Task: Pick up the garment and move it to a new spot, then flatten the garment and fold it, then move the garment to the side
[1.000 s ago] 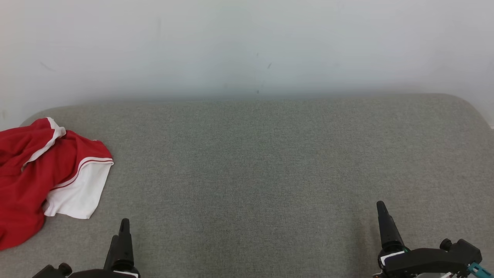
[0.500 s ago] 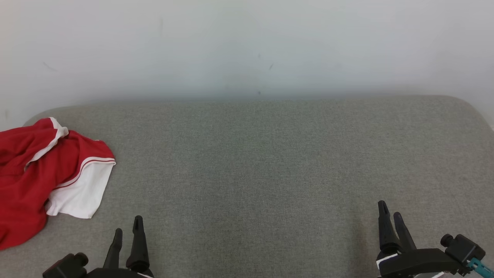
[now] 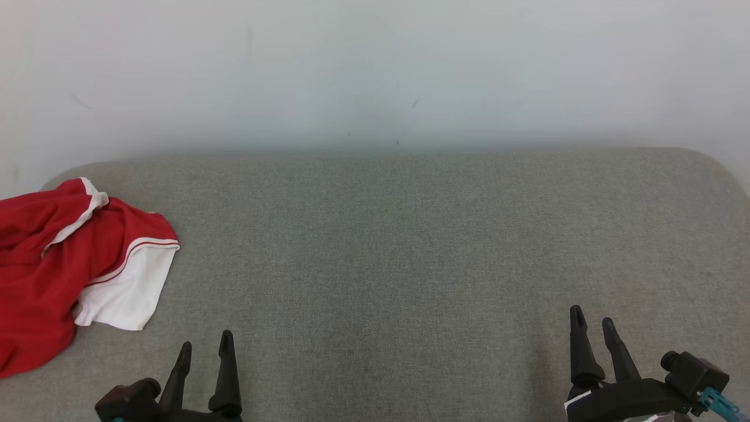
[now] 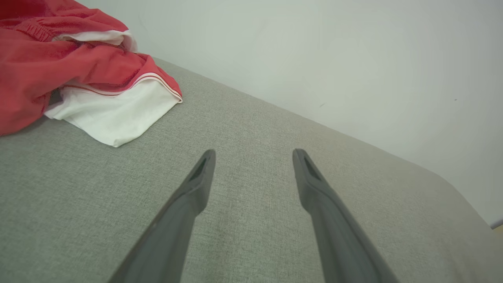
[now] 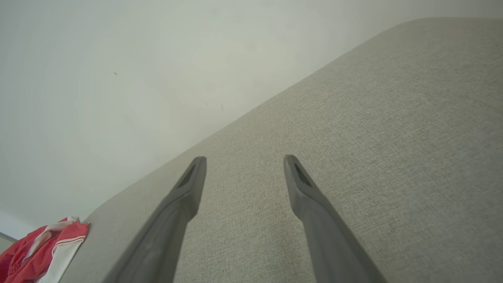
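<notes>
- Garment point(image 3: 53, 264), red and white, lies crumpled at the worktop's point(image 3: 381, 246) left edge.
- Left hand point(image 3: 206, 341): fingers spread, empty, near edge.
- Right hand point(image 3: 592, 315): fingers spread, empty, near-right corner.

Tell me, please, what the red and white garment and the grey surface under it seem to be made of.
The garment looks like soft, matte knit cloth, perhaps sports jersey: it slumps in loose folds. The surface looks like matte woven upholstery cloth: a fine grey weave shows, and its rounded corners hint at padding.

Grey fabric surface point(image 3: 410, 246) with rounded corners against a pale wall point(image 3: 375, 70).
</notes>
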